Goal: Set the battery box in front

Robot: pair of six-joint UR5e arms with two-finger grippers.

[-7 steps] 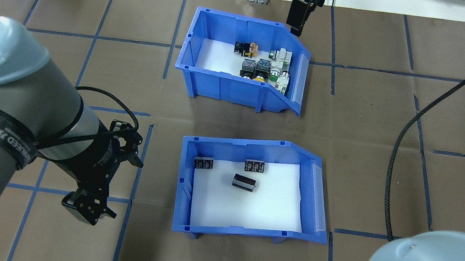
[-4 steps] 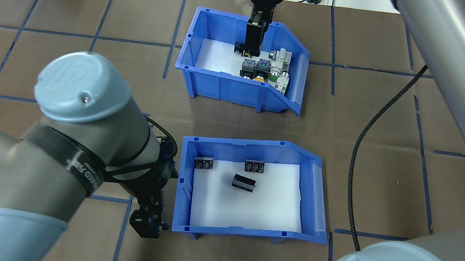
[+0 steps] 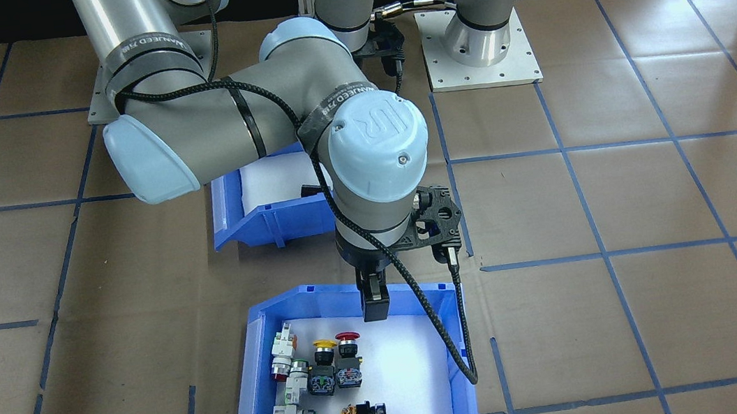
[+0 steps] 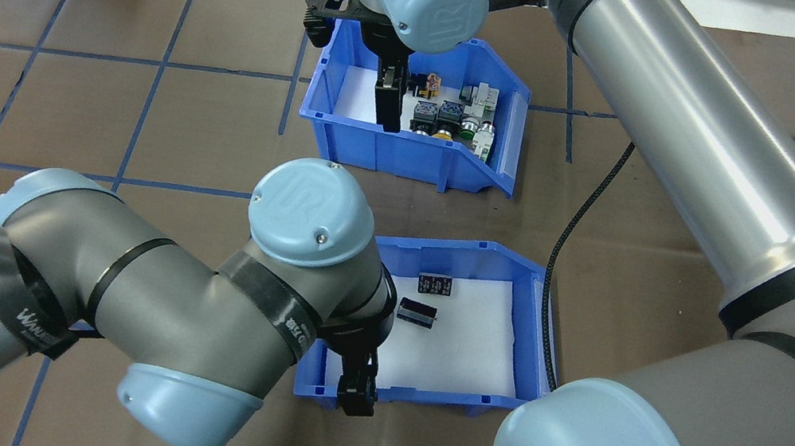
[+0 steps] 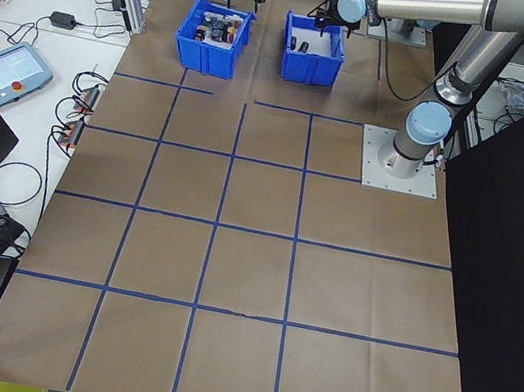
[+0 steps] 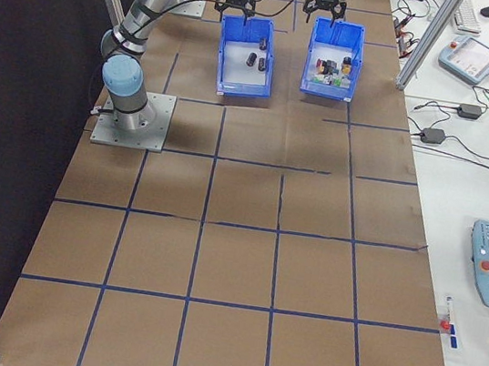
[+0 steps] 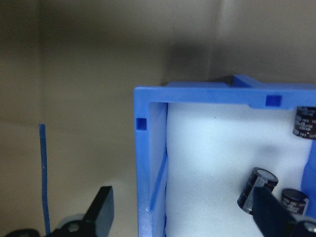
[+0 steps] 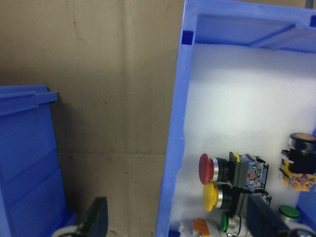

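Blue plastic, the battery box sits on the brown paper-covered surface on the robot's side, with three dark batteries on its white foam liner. The left gripper hangs over the box's near wall, jaws spread, one finger outside the wall and one inside, gripping nothing. Farther out stands the switch bin. The right gripper straddles that bin's wall, jaws likewise apart and empty.

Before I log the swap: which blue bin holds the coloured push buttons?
The switch bin, farther from the robot under the right tool; the battery box nearer the base holds only dark batteries.
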